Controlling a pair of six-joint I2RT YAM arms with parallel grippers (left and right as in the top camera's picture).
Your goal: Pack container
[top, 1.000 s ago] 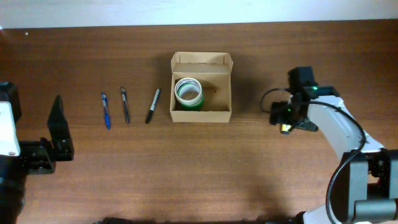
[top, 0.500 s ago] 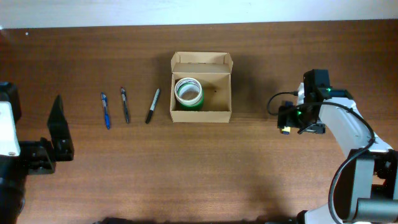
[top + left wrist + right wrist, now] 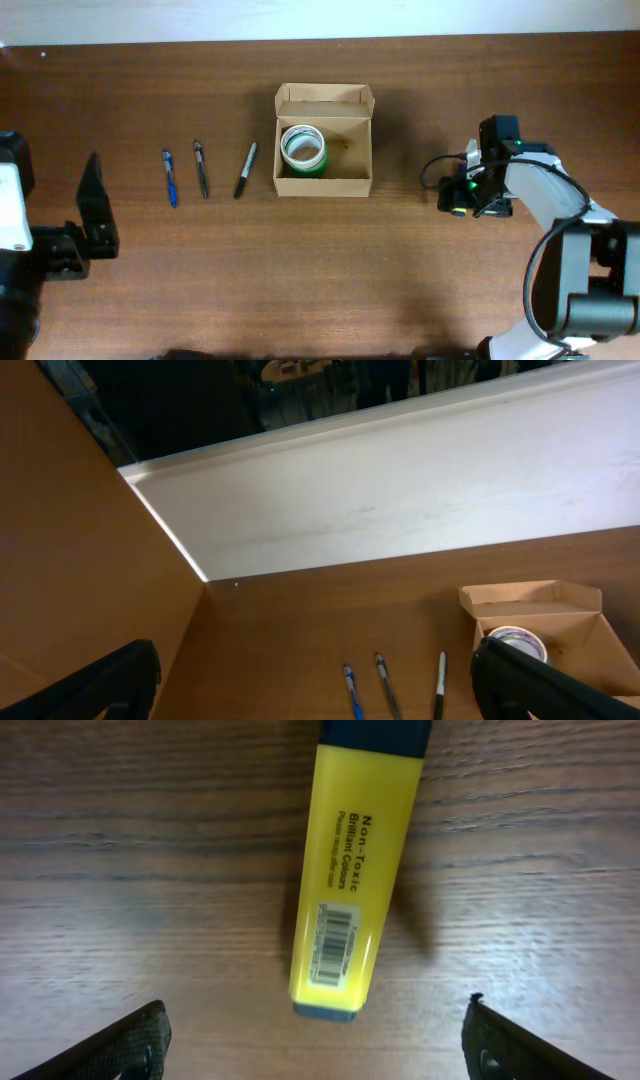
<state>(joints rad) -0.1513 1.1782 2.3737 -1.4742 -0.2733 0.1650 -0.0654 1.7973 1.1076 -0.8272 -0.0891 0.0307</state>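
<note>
The white-and-black left arm point(image 3: 14, 215) is sitting at the left edge of the overhead view. Its black two-finger left gripper point(image 3: 320, 695) is pointing inward, jaws standing wide apart and clasping nothing. The white right arm point(image 3: 540, 190) is reaching in from the right, elbow bent. Its black right gripper point(image 3: 320, 1040) is facing straight down, jaws spread wide, gripping nothing.

Small tan cardboard container point(image 3: 325, 186) stands upright, top open, its flap lid apparently folded back.
</note>
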